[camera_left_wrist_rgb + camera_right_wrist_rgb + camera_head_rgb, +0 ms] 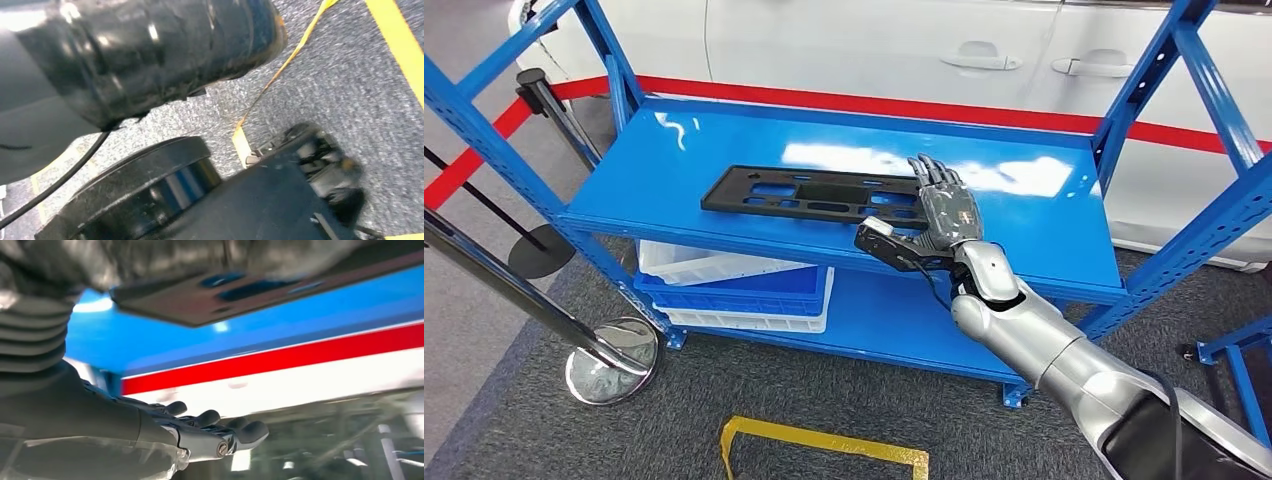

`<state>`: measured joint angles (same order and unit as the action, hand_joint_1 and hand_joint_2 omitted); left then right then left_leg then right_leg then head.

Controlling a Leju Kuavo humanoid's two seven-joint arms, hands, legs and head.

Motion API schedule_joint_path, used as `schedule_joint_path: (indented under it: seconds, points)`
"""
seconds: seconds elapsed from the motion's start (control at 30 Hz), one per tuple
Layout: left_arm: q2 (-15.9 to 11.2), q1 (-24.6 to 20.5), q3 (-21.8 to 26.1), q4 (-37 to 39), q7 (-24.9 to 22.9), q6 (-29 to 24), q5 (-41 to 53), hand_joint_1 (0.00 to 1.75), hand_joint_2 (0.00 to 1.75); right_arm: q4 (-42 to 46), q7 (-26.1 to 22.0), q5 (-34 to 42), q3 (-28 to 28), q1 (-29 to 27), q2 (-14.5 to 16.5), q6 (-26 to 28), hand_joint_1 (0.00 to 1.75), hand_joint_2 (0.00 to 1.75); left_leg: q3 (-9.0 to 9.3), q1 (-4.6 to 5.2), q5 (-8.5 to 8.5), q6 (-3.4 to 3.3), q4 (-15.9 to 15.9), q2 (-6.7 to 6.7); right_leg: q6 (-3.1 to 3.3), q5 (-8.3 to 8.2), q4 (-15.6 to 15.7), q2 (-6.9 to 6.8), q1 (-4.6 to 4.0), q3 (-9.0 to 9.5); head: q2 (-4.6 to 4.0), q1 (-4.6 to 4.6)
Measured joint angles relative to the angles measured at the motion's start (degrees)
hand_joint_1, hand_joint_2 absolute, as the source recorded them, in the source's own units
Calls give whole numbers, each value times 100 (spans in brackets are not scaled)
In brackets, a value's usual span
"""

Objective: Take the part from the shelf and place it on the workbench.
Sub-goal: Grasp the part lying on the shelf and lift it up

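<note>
The part is a flat black plastic panel with several cut-outs, lying along the top deck of the blue shelf. My right hand is at the panel's right end, fingers stretched out flat over that end and the thumb out by the shelf's front edge. Nothing is gripped. In the right wrist view the fingers lie straight and apart, with the panel a short way off from them.
Stacked white and blue crates sit on the lower deck. Blue uprights frame the shelf. A chrome stanchion base stands at the left, a white car is behind, and yellow tape marks the carpet.
</note>
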<state>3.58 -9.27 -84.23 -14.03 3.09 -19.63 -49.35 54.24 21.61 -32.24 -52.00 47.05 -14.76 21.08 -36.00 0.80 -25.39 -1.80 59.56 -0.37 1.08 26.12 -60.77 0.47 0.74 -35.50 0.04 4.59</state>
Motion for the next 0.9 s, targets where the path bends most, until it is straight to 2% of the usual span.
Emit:
schedule_joint_path:
  seconds: [0.1,0.13,0.17,0.23,0.27,0.3,0.33,0.4,0.47,0.5,0.57,0.63,0.67,0.7,0.77,0.8,0.83,0.87,0.9]
  points:
    - [3,2,-4,0,6,33,0,0,0,73,-163,-1,-6,-20,11,-63,0,0,74,-8,57,-55,-153,-2,-87,-5,44,-5,5,10,0,-5]
    - [5,0,-4,0,6,46,-1,0,0,102,-189,11,-7,-21,11,-69,0,0,112,-22,89,-78,-226,3,-108,58,-28,-9,1,-21,0,-12]
    - [10,-5,-5,0,6,57,-2,0,0,127,-209,33,-7,-21,10,-74,0,0,147,-37,117,-100,-290,9,-121,174,-212,-13,-5,-105,0,-23]
    - [26,-20,-5,0,6,76,-4,0,0,155,-228,74,-7,-45,10,-85,0,0,165,-34,118,-129,-314,13,-136,491,-868,-17,-4,-413,0,-37]
    - [34,-24,-5,0,6,83,-5,0,0,165,-232,90,-7,-72,10,-88,0,0,164,-33,110,-140,-303,13,-149,597,-1186,-18,-2,-571,0,-40]
    - [41,-25,-5,0,6,89,-5,0,0,171,-233,102,-7,-100,10,-90,0,0,163,-34,97,-143,-286,11,-163,615,-1365,-19,2,-664,0,-40]
    - [45,-24,-5,0,6,92,-5,0,0,175,-234,113,-7,-118,9,-90,0,0,163,-38,79,-140,-261,7,-178,524,-1333,-21,11,-658,0,-42]
    - [55,-22,-5,0,6,92,-5,0,0,192,-233,127,-7,-121,9,-89,0,0,158,-49,17,-104,-171,-3,-200,167,-723,-26,40,-374,0,-43]
    - [61,-33,-5,0,5,92,-5,0,0,226,-235,130,-8,-109,11,-90,0,0,116,-39,-61,-41,-51,-8,-181,-3,-159,-22,41,-95,0,-44]
    - [63,-39,-5,0,5,92,-5,0,0,245,-236,134,-8,-107,12,-90,0,0,93,-34,-83,-11,-12,-8,-155,5,-54,-15,31,-45,0,-41]
    - [65,-43,-5,0,5,92,-3,0,0,264,-238,140,-9,-110,10,-90,0,0,75,-34,-89,26,0,-7,-87,20,-53,1,8,-44,0,-37]
    - [66,-41,-5,0,6,92,-2,0,0,268,-235,143,-9,-111,2,-92,0,0,58,-46,-130,68,42,-3,-29,17,-37,4,25,-28,0,-38]
    - [66,-44,-5,0,6,92,-2,0,0,276,-236,143,-9,-109,-1,-96,0,0,5,-55,-207,98,168,0,-1,18,-28,5,40,-14,0,-26]
    - [67,-50,-5,0,6,93,-1,0,0,286,-238,142,-9,-106,-2,-103,0,0,-99,-69,-321,133,387,3,20,20,-21,5,55,2,0,-15]
    - [68,-61,-7,0,0,101,5,0,0,306,-241,137,-9,-109,-3,-156,0,0,-438,-99,-552,186,1024,7,45,40,-19,6,46,22,0,6]
    - [68,-64,-8,0,-8,113,13,0,0,309,-239,133,-10,-120,-6,-200,0,0,-589,-109,-580,194,1253,7,52,51,-19,6,39,32,0,4]
    - [68,-65,-10,0,-17,128,24,0,0,309,-236,130,-14,-137,-11,-250,0,0,-668,-112,-517,188,1327,7,56,66,-19,8,31,47,0,4]
    - [68,-66,-11,0,-25,144,39,0,0,311,-231,127,-18,-155,-19,-289,0,0,-645,-106,-361,167,1194,7,56,82,-19,12,25,67,0,4]
    - [68,-70,-11,0,-27,156,52,0,0,316,-224,126,-22,-168,-28,-319,0,0,-536,-94,-149,133,895,6,52,100,-18,16,21,90,0,3]
